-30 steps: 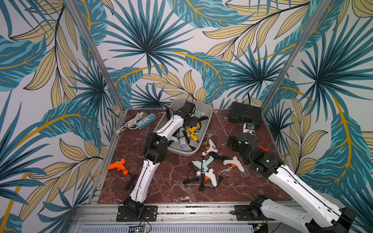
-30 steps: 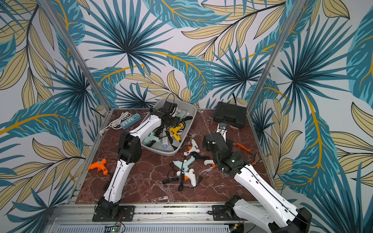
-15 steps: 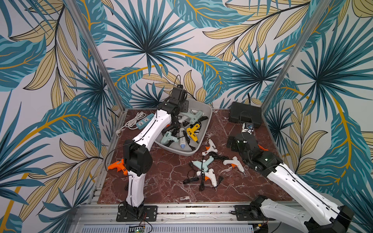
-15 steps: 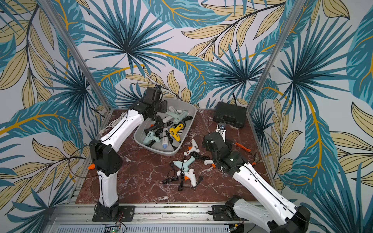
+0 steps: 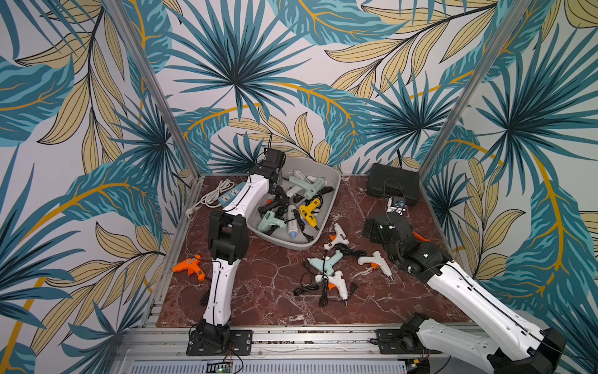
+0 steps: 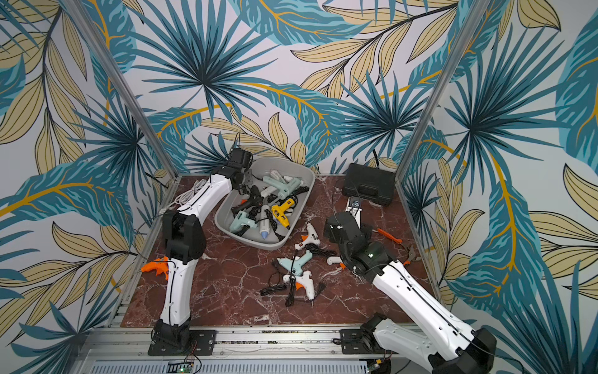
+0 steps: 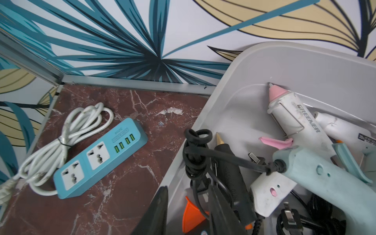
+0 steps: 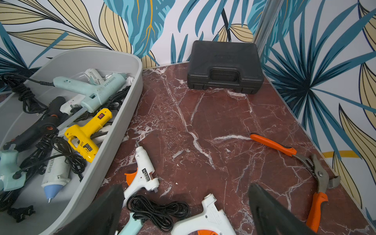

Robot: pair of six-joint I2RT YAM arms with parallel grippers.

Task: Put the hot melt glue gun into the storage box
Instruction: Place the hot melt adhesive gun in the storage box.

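Done: the light-grey, rounded plastic storage box (image 5: 323, 170), at the back edge of the red marble desk (image 5: 259, 301), already holds a heap of mint, white, black and yellow guns.
Left: five guns lie on the desk. An orange plastic glue gun (image 5: 189, 268) is by the left edge, four are mid-desk.
My left pincer (image 7: 187, 195): narrow gap, seemingly empty, over the box's far left corner.
My right pincer (image 8: 186, 189): wide, empty.
Nearest gun: a white plastic glue gun (image 8: 205, 219) with an orange trigger lies below my right pincer, apparently untouched.

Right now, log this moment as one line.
left gripper: part open, empty, over box rim | right gripper: open, empty, near loose guns | loose guns: five | boxed guns: several
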